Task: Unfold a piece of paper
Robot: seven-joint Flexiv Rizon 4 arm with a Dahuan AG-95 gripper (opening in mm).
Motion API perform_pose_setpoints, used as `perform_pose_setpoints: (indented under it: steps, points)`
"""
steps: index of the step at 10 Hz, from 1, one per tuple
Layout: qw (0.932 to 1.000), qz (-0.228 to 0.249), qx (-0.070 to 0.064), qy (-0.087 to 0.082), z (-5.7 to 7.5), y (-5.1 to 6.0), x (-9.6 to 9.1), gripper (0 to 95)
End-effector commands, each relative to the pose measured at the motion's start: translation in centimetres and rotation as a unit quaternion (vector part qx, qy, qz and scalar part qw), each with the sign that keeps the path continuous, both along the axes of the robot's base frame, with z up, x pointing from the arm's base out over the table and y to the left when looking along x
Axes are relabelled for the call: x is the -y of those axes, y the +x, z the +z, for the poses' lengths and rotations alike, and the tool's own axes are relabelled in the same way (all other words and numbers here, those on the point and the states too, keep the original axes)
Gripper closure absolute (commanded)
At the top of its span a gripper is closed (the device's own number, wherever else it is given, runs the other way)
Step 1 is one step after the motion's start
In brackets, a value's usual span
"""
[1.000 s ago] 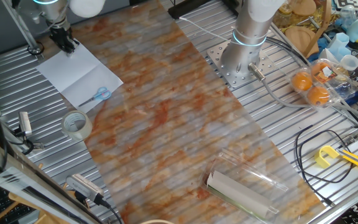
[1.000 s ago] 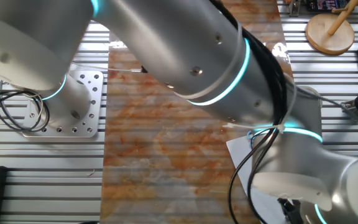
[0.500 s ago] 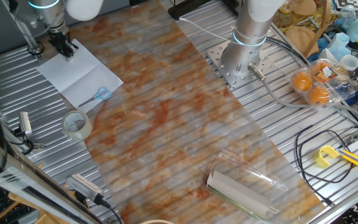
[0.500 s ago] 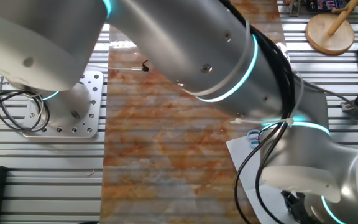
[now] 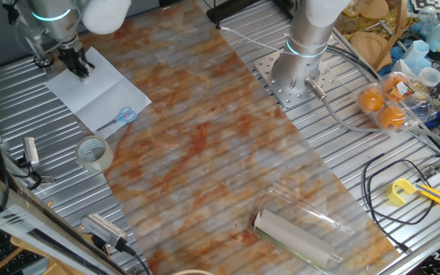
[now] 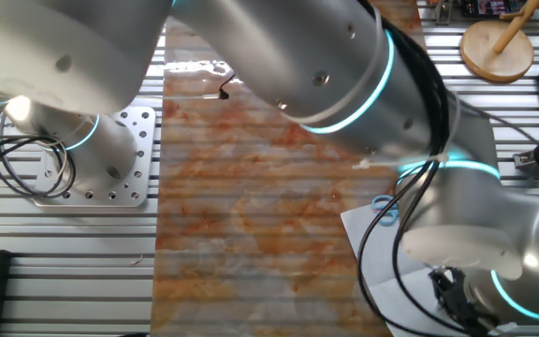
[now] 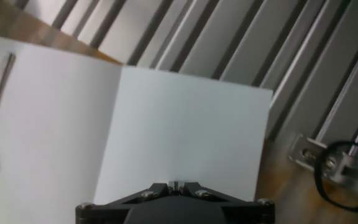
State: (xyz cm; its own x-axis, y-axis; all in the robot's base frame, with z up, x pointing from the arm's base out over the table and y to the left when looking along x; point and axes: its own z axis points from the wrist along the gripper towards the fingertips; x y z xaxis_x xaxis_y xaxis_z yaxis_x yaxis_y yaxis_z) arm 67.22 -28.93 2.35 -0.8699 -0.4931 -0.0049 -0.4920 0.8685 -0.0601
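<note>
Drifting toward eleven o'clock since a second ago, the gripper (image 5: 80, 64) — fingers together, paper (image 5: 98, 90) seemingly free — suggests the sheet lies unfolded — task nearly done.

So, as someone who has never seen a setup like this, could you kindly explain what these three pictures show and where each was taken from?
It is one silver robot arm bolted to a slatted metal table, with a two-finger gripper at its end. Two pictures come from fixed cameras on different sides of the table; in the second, the arm itself fills most of the frame. The third comes from a camera on the hand, looking down along the fingers. Under the gripper lies the piece of paper, a white sheet with a crease visible in the hand view. The blue-handled thing on it looks like scissors. Nearby are a tape roll and a rolled sheet in clear plastic. The fingers look closed together, and nothing appears to be held.
</note>
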Motion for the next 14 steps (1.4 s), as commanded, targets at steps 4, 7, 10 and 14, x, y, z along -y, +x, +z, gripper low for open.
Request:
perform_pose_setpoints:
  steps: [4, 7, 10, 14]
  points:
    - [0.9999, -0.012, -0.002, -0.009, -0.5, 0.9, -1.5, 95.0]
    - [0.9998, -0.015, -0.004, -0.014, -0.9, 1.1, -1.9, 95.0]
    - [0.9998, -0.015, -0.001, -0.016, -1.2, 1.3, -1.9, 95.0]
    - [0.9997, -0.018, -0.004, -0.014, -0.4, 1.8, -2.3, 95.0]
